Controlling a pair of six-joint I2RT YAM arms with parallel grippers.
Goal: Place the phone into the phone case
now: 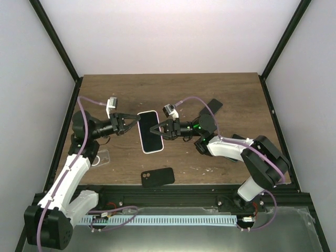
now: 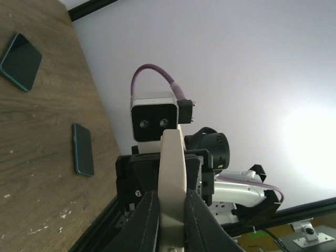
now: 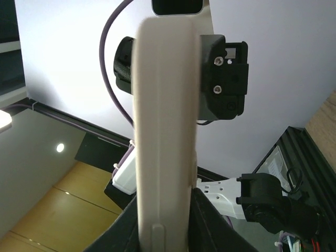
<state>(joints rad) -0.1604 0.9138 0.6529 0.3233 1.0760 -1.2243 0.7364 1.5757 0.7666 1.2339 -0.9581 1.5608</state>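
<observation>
Phone: a phone [image 1: 149, 131] with a dark screen and a pale rim sits mid-table, screen up, between the two arms and apparently held off the wood; whether the pale rim is a cover cannot be told

Left gripper: the left gripper [image 1: 136, 122] reaches in from the left with its fingers closed tight on the phone's upper left edge; its wrist camera shows the cream edge [image 2: 172, 178] wedged upright between the two dark fingers [image 2: 147, 220]

Right gripper: the right gripper [image 1: 153, 129] comes in from the opposite side, opening at the phone's right edge; in its own camera the pale edge fills the middle of the view, with a finger [image 3: 126, 226] on each side

Black case: a black case [image 1: 157, 177] with a camera cut-out lies flat near the front edge of the table [image 1: 210, 84], well apart from the phone and touched by neither arm

Clear case: a clear case [image 1: 100, 156] rests just beside the left arm's lower link

Other items: a dark phone [image 1: 214, 105] lies at the back right, and a second dark slab [image 2: 83, 148] shows flat on the wood in the left wrist view
</observation>
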